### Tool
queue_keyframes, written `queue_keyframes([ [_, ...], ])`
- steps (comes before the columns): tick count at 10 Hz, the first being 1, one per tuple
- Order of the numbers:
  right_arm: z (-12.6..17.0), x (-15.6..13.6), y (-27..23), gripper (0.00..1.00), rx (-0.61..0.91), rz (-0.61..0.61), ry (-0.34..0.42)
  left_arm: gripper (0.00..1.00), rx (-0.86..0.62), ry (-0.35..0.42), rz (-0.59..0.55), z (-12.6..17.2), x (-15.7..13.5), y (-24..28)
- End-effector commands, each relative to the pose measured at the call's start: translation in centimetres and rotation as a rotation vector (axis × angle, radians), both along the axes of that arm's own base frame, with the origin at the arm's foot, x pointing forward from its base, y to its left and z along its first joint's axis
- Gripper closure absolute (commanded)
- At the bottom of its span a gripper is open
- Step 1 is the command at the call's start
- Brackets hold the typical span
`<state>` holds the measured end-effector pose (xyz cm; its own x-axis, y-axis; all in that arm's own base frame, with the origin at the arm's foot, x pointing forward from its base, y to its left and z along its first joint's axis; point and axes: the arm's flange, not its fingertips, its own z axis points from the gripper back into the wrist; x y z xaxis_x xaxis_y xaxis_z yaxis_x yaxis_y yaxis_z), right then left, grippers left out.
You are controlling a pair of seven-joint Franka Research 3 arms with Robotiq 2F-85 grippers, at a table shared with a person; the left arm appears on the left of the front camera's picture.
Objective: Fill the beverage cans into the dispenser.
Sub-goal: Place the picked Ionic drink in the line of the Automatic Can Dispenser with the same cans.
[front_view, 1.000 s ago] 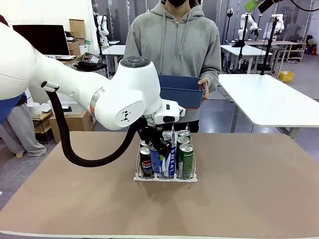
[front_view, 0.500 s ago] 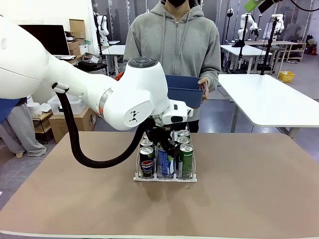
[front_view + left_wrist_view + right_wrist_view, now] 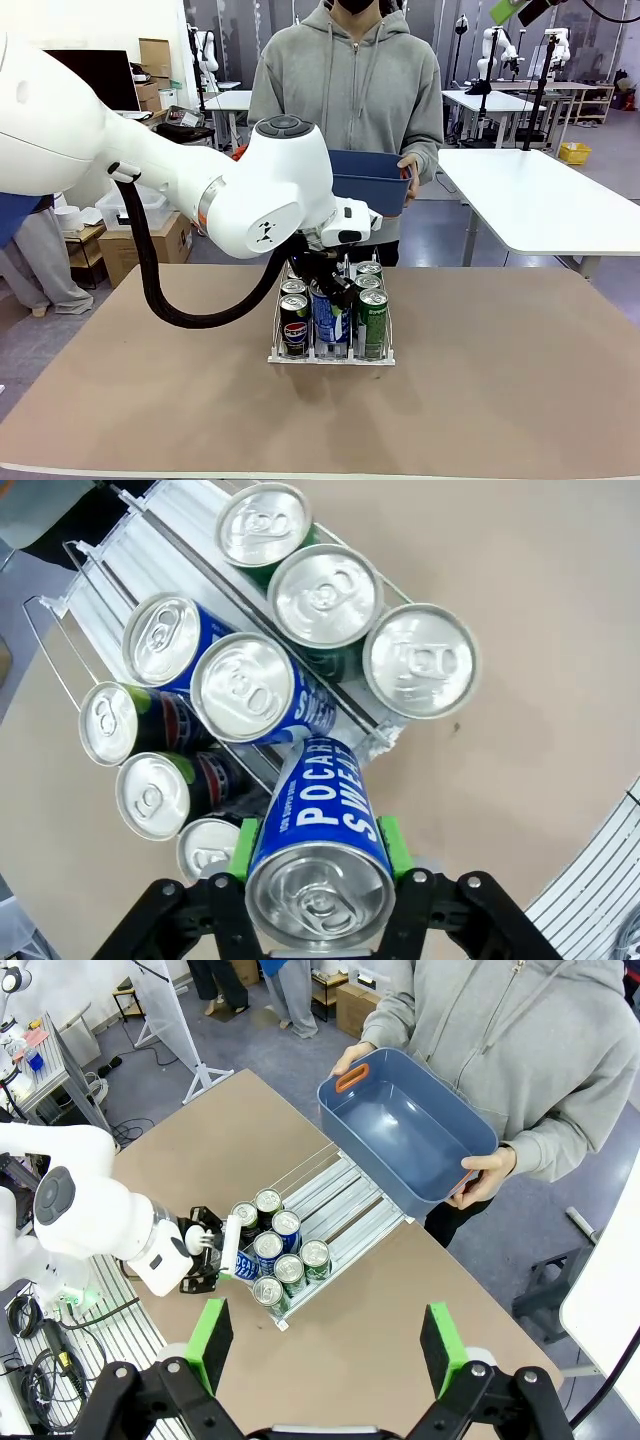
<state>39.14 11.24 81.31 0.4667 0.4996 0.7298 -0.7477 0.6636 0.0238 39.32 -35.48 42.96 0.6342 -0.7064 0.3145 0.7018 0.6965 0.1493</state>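
My left gripper (image 3: 327, 283) is shut on a blue beverage can (image 3: 322, 825) with white lettering, its green pads (image 3: 242, 848) on the can's sides. The can leans at the front end of the middle lane of the dispenser (image 3: 331, 356), a clear rack with a white base. Behind it in that lane stand two blue cans (image 3: 245, 686). Black cans (image 3: 294, 324) fill the left lane and green cans (image 3: 373, 318) the right lane. My right gripper (image 3: 325, 1345) hangs open high above the table, looking down on the dispenser (image 3: 340, 1198).
A person at the far side holds an empty blue bin (image 3: 366, 180) with both hands, above the table's far edge. The brown tabletop (image 3: 500, 380) spreads wide on both sides of the rack. My left arm's big white joint (image 3: 270, 195) hangs over the rack's left.
My left gripper has moved the blue can only a little at the middle lane's front end. The right gripper stays open.
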Motion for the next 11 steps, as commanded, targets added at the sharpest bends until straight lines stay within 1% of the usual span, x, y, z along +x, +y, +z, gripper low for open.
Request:
queue_keyframes([
  [1,-0.1,-0.1,-0.1,0.00,0.001,-0.001,0.002,0.43,-0.029,-0.070,0.032,-0.1,2.2,-0.7],
  [2,-0.1,-0.1,-0.1,0.00,0.001,-0.001,0.002,0.43,-0.040,-0.074,0.024,-0.3,3.0,-0.7],
  [6,-0.1,-0.1,-0.1,0.00,0.001,-0.001,0.002,0.43,-0.054,-0.065,0.012,-0.9,4.4,-1.4],
  [8,-0.1,-0.1,-0.1,0.00,0.001,-0.001,0.002,0.43,-0.043,-0.028,0.019,-1.6,4.9,-1.4],
  [10,-0.1,-0.1,-0.1,0.00,0.001,-0.001,0.002,0.43,-0.032,0.057,0.014,-2.7,5.1,-1.6],
  [11,-0.1,-0.1,-0.1,0.00,0.001,-0.001,0.002,0.43,-0.031,0.074,-0.001,-2.9,5.1,-1.7],
])
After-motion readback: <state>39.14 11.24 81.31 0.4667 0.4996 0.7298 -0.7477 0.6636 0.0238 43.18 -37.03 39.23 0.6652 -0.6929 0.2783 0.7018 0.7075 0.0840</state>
